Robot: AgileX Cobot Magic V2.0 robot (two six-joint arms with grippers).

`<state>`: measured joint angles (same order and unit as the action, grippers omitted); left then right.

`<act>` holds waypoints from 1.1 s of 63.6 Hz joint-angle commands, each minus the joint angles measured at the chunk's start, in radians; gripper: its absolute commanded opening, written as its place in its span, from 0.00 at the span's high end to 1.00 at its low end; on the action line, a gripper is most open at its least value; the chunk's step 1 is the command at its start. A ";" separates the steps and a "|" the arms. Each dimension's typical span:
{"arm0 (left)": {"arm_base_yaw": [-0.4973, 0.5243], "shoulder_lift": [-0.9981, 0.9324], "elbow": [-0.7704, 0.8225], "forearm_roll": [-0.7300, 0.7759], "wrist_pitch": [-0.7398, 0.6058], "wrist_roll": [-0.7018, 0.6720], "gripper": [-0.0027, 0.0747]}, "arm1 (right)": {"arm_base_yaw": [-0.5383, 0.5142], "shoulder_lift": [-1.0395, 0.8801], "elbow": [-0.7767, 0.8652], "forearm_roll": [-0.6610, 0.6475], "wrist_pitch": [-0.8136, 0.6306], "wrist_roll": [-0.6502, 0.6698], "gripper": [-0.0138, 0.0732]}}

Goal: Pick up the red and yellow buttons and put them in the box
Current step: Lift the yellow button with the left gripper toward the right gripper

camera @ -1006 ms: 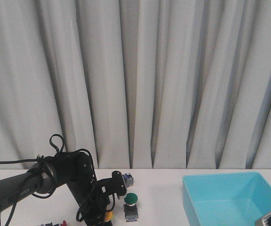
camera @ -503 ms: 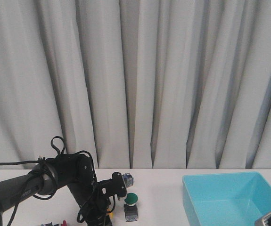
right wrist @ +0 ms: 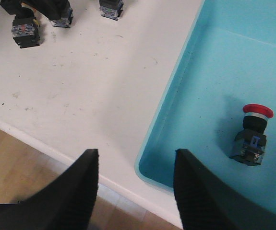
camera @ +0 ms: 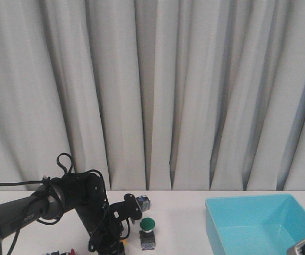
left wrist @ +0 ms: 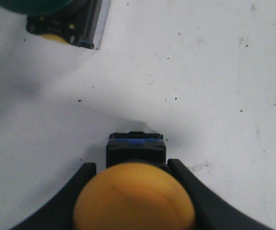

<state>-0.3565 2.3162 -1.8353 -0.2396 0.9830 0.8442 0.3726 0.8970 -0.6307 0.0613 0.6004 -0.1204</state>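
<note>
Left claw: my left claw (left wrist: 134,191) has its two dark fingers (left wrist: 82,184) pressed against either side of the yellow button (left wrist: 134,197), pinching it at the cap; its dark body (left wrist: 136,148) juts out past the fingertips, over the table.
Right claw: my right claw (right wrist: 135,184) is partly open and holds nothing; it hangs over the near rim of the box (right wrist: 174,103), one finger over the table edge, the other over the bin.
Red button: one red button (right wrist: 251,134) lies inside the box on its floor, cap up, well apart from my fingers.
Yellow button's place: low at the front of the table, under my left arm (camera: 62,199), just left of a green button (camera: 148,231) in the front view; only a sliver of yellow shows there.
Table: white table (right wrist: 94,81), scuffed and speckled, its near edge over a wooden floor (right wrist: 13,177).
Box from the front: cyan box (camera: 258,223) on the right side, well apart from the left arm.
Room: grey-white curtain (camera: 194,90) in folds behind the table.
Count: one yellow, one red in the box, another red on the table at the front left, one green clearly; a further button (camera: 144,201) behind the green, colour hard to tell. The right wrist view shows about three dark switch bodies (right wrist: 25,31) far off on the table.
</note>
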 commanded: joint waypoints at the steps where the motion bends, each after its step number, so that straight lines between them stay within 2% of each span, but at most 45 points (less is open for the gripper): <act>1: 0.001 -0.115 -0.032 -0.027 0.008 -0.090 0.73 | 0.002 -0.012 -0.026 -0.004 -0.056 -0.009 0.44; 18: 0.024 -0.274 -0.010 -0.030 0.063 -0.369 0.73 | 0.002 -0.012 -0.026 -0.004 -0.056 -0.009 0.44; 23: 0.031 -0.338 0.055 -0.032 0.021 -0.389 0.73 | 0.002 -0.012 -0.026 -0.004 -0.050 -0.008 0.44; 32: 0.034 -0.504 0.269 -0.032 -0.097 -0.397 0.73 | 0.002 -0.012 -0.026 -0.004 -0.037 -0.008 0.44; 48: 0.032 -0.807 0.618 -0.041 -0.284 -0.347 0.73 | 0.002 -0.012 -0.026 -0.004 -0.002 -0.009 0.43; 56: 0.031 -0.964 0.770 -0.094 -0.367 -0.288 0.73 | 0.002 -0.012 -0.026 -0.003 0.012 -0.009 0.37; 70: -0.012 -1.111 0.939 -0.321 -0.466 -0.034 0.73 | 0.002 -0.001 -0.026 0.005 0.016 -0.044 0.25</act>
<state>-0.3424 1.2671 -0.9105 -0.4262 0.6034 0.6865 0.3726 0.8970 -0.6307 0.0613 0.6639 -0.1273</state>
